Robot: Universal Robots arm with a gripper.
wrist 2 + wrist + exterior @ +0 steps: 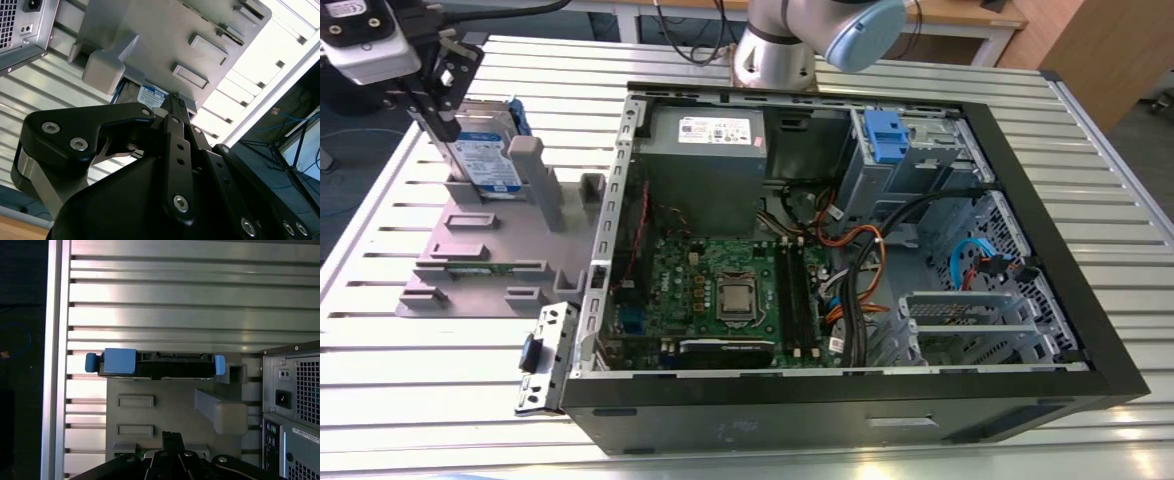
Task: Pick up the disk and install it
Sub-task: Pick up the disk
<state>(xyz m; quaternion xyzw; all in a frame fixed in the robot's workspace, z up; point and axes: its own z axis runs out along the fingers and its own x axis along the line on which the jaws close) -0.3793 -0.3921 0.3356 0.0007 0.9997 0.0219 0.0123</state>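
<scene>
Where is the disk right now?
The disk stands upright in the grey stand on the exterior view's left, beside the open computer case.

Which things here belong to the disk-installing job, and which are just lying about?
Job: disk, upright in the grey stand; tool close by it; open computer case.
Lying about: power supply box; circuit board; orange cables; slatted table.

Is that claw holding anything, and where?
Nothing is held: the gripper hangs apart from the disk, which stands on edge in the stand.
</scene>
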